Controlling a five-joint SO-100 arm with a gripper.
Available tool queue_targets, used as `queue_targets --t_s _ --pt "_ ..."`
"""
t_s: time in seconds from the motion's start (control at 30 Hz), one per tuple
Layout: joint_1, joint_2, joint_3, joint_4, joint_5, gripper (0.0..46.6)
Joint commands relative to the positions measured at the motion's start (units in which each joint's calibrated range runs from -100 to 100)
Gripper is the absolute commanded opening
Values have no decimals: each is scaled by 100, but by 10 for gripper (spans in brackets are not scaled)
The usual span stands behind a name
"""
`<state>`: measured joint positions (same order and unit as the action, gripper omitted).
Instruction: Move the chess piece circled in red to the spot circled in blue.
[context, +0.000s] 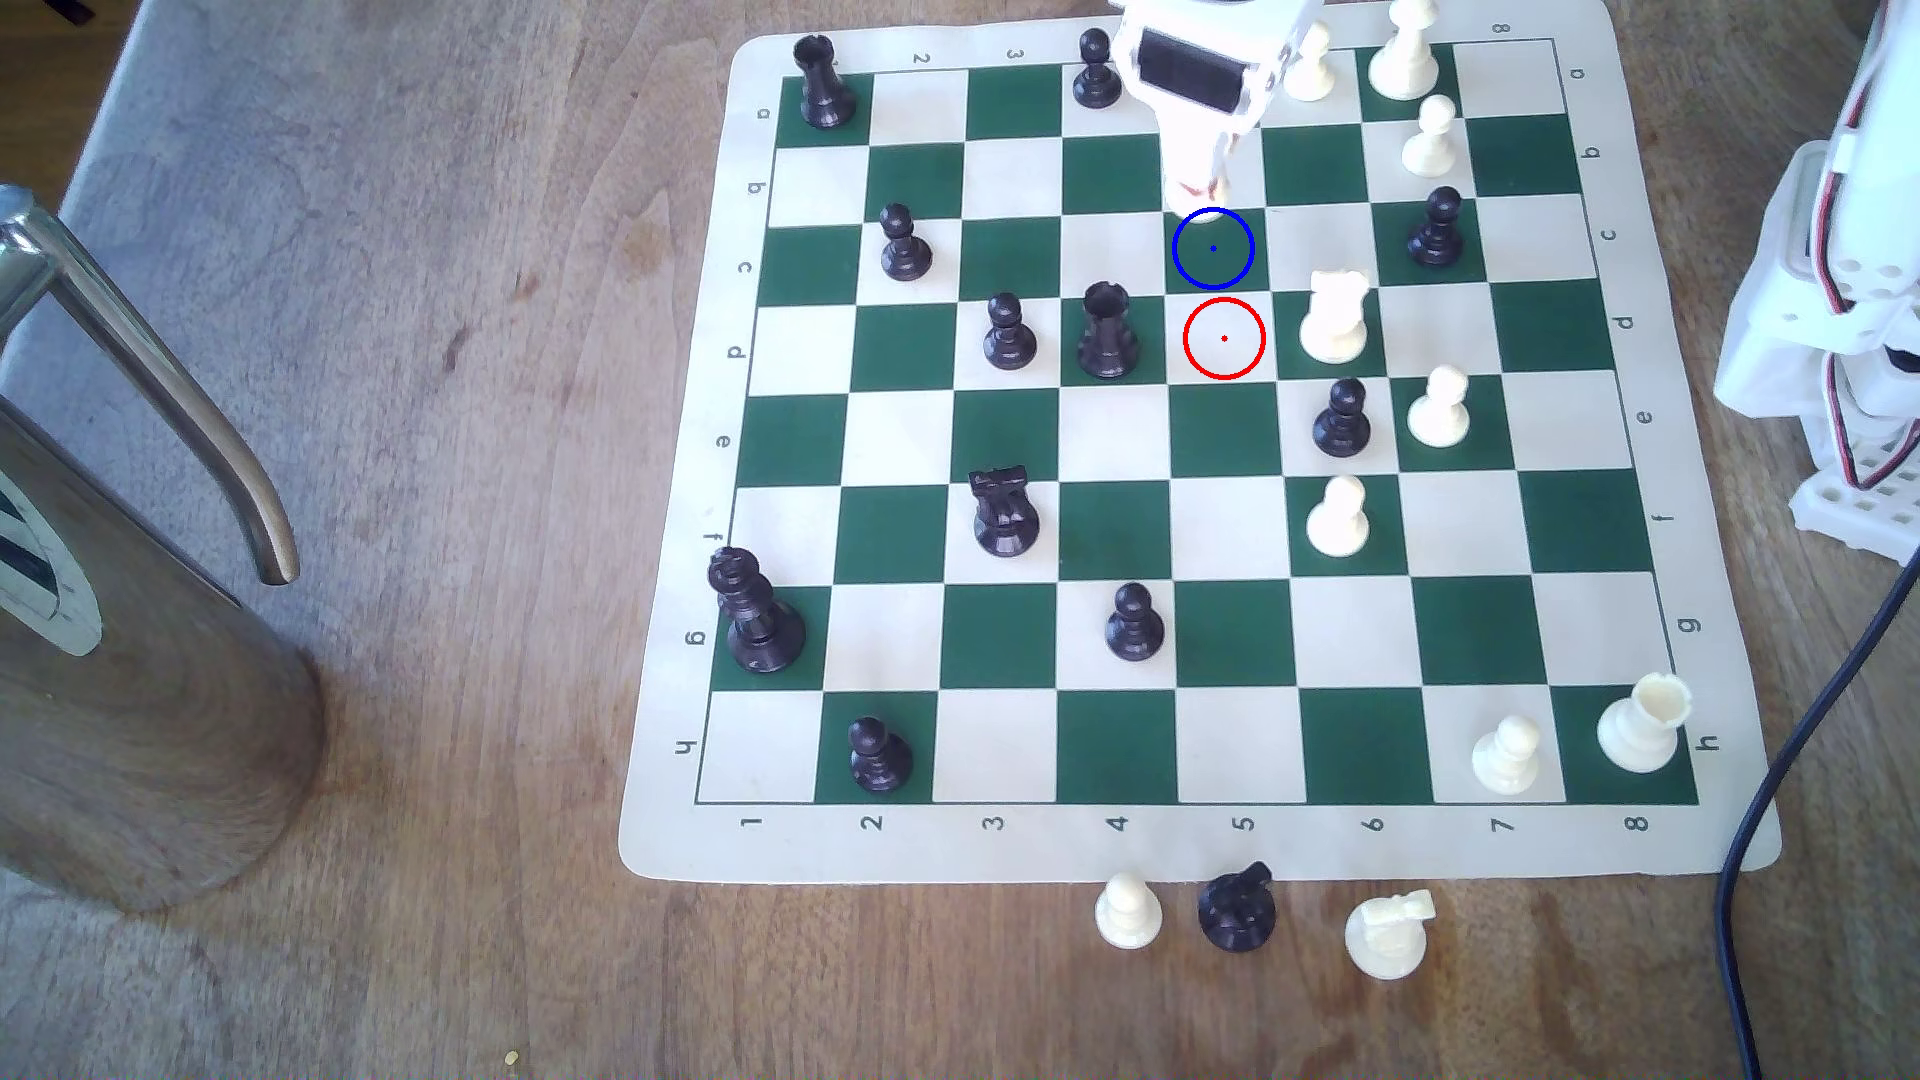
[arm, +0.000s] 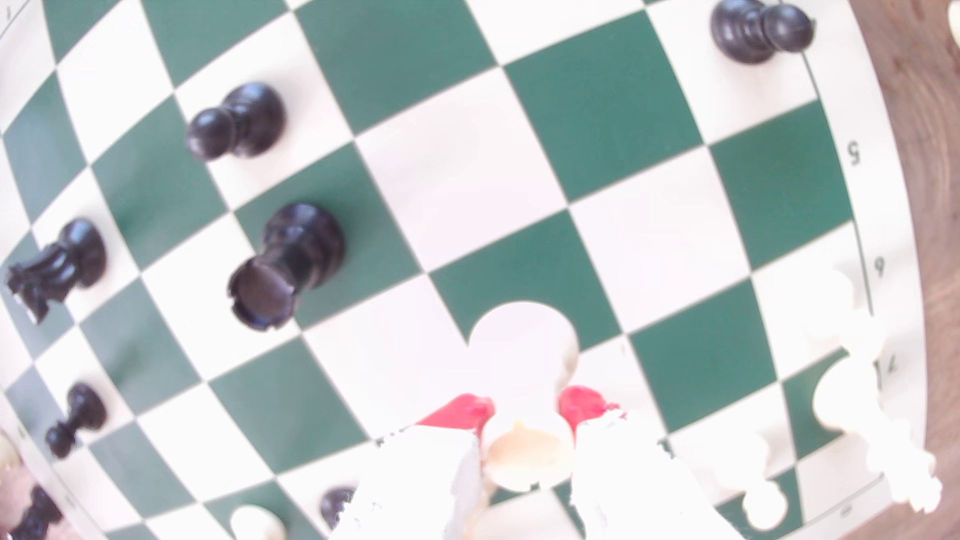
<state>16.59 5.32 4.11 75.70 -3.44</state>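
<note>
Wrist view showed the gripper (arm: 527, 415) clenched around the chess piece (arm: 524, 363), its red-tipped fingers (arm: 465, 410) flanking the body.

A worn wooden table (context: 436, 312) fills the frame, brightly lit. A steel jug (context: 114, 582) stands at left; a black cable (context: 1766, 831) runs down lower right.

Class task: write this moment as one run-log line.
gripper: shut on white rook | rook: carried, at blue-circled square's far edge in exterior view | red-circled square: vacated | release: not yet
</note>
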Motion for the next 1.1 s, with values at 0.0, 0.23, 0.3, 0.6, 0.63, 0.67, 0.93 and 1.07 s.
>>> queue_targets --t_s 0.0,0.23,0.3,0.6,0.63,0.67,0.93,1.07 --pt "89 164 -511 -68 34 3" --pt "120 512 -710 -100 20 3" --pt "112 546 -710 -141 10 3" --pt "183 784 -710 -231 -5 4" --pt "191 792 -710 -240 -5 4" --pt "198 792 -701 -248 -5 4" --pt "159 784 -710 -150 -5 22" --pt "151 784 -674 -109 10 87"
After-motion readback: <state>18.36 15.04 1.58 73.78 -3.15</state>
